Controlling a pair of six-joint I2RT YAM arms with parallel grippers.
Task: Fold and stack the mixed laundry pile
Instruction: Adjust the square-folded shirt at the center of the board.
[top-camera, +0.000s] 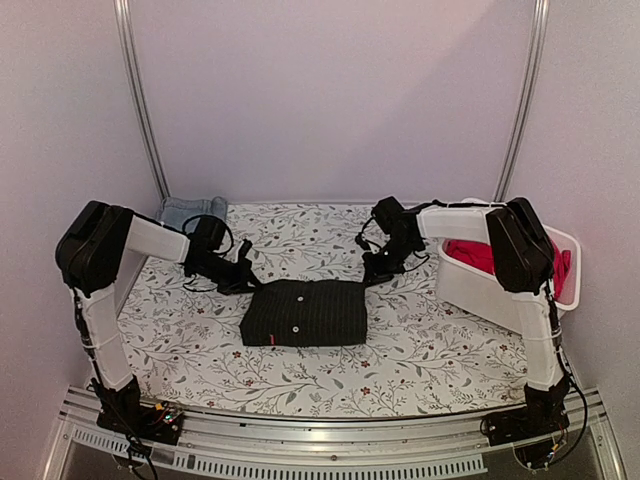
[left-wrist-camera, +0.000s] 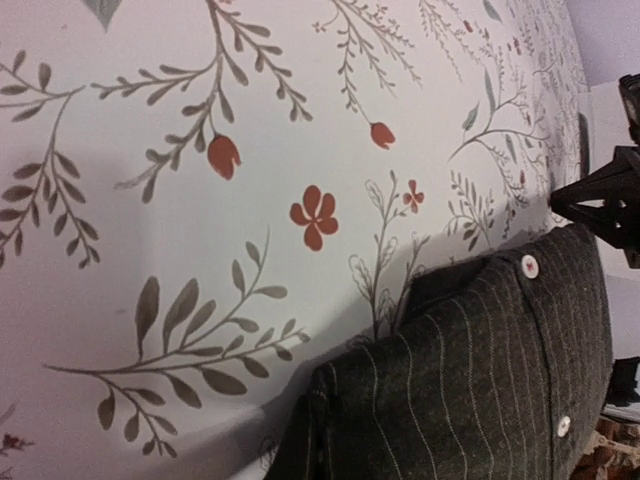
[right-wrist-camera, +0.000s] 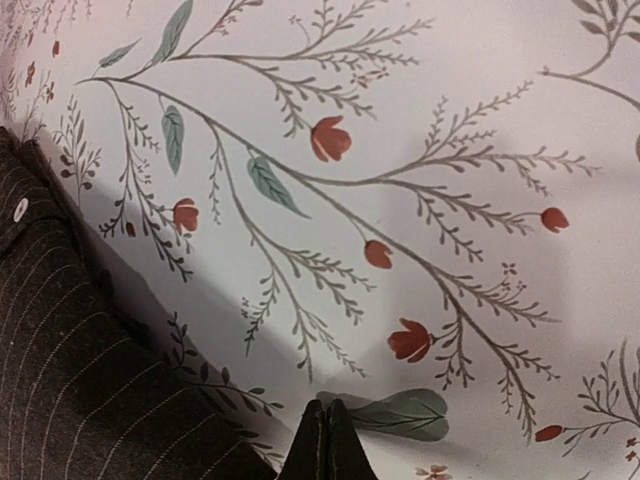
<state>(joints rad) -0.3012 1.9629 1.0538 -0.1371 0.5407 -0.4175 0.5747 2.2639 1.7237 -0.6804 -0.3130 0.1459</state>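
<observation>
The right jaws are pressed together, empty, beside the folded black pinstriped shirt (top-camera: 305, 313) at mid-worktop (top-camera: 420, 350); the left jaws are shut too. Red-pink cloth (top-camera: 480, 255) is held in the white bin (top-camera: 480, 295).

left arm (top-camera: 158, 240): your elbow sits high, forearm reaching inward | left end effector (top-camera: 244, 279): angled down and low; its jaws are shut | right arm (top-camera: 455, 222): mirrored, elbow high, forearm reaching inward | right end effector (top-camera: 374, 268): angled down, fingertips (right-wrist-camera: 314, 448) pressed together
</observation>
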